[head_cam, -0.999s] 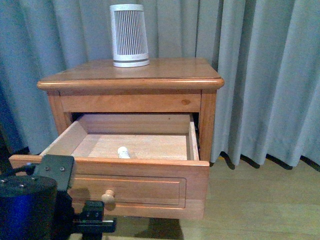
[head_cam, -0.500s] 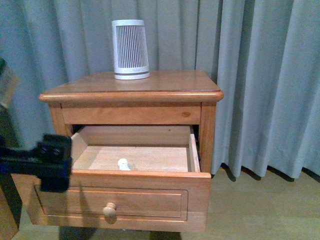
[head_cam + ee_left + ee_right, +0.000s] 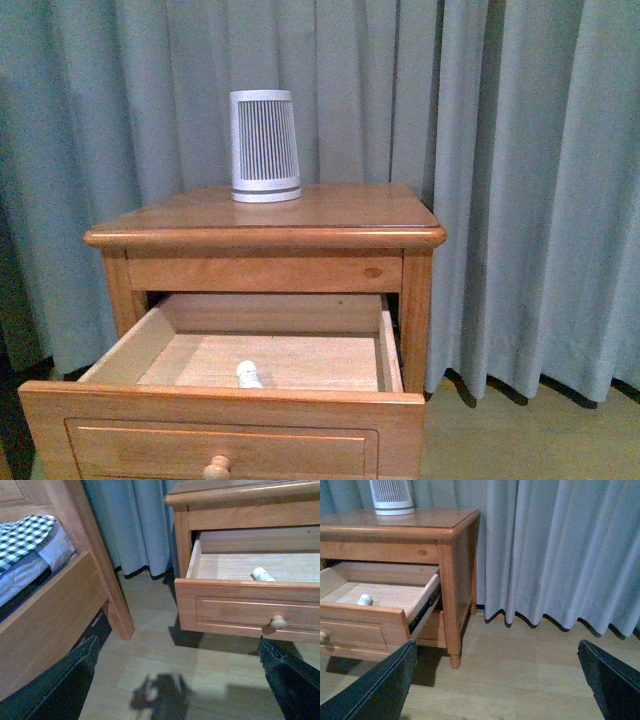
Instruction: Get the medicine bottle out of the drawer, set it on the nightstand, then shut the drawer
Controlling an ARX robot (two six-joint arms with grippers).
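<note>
Our left gripper (image 3: 177, 644) hangs with its two dark fingers (image 3: 55, 690) spread wide, nothing between them and nothing touched; between the tips we see only the wooden floor (image 3: 150, 630). Our right gripper (image 3: 496, 645) is spread just as wide and is just as empty, over bare floor off the right front corner of the nightstand (image 3: 452, 580). Neither arm shows in the front view.

The medicine bottle (image 3: 247, 374) sits in the drawer (image 3: 220, 402), which stands pulled well out. It rests on the pale wood bottom close behind the front panel, about midway across, and the panel hides its lower part. It is well apart from both grippers. From the left gripper it lies ahead, beyond the drawer front and its round knob (image 3: 278, 623). On the nightstand's top, toward the back, stands a white ribbed device (image 3: 265, 147).
</note>
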